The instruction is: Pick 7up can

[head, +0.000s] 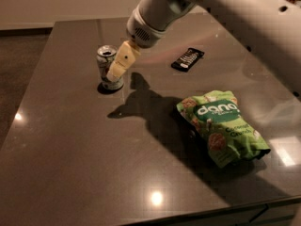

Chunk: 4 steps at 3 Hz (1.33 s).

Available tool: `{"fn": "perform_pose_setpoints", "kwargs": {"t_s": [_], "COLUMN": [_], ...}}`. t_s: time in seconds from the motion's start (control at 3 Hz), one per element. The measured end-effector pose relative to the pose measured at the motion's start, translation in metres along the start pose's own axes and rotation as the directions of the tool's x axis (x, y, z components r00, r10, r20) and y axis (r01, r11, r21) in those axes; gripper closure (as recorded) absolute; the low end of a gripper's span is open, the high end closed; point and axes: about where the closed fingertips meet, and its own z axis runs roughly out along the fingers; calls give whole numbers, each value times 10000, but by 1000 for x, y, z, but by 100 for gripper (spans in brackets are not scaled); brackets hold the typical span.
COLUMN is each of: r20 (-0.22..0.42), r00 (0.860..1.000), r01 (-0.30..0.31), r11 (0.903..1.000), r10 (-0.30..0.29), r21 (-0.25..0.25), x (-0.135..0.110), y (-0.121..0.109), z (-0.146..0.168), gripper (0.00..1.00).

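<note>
The 7up can (106,62) stands upright on the dark table (84,149) at the left rear, its silver top with pull-tab showing. My gripper (120,65) hangs from the white arm that comes in from the upper right. Its cream-coloured fingers (123,59) overlap the can's right side in this view, so part of the can is hidden behind them. I cannot tell whether the gripper touches the can.
A green snack bag (223,126) lies at the right front. A dark candy bar (188,59) lies at the rear, right of the gripper. The table's left edge (28,93) runs close to the can.
</note>
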Motion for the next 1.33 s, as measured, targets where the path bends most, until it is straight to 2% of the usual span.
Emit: {"fn": "perform_pose_setpoints", "kwargs": {"t_s": [0.67,1.0,1.33], "r20": [169,170,188], "r00": [9997,9997,9997], "r01": [-169,-161,-148], "r11": [9995,9990,9985], "r10": [174,169,159], "r21": [-261,-425,-529], "x": [-15,-18,-19], "y": [-6,-9,-10], "z": [33,42,45], "gripper": [0,10,33]}}
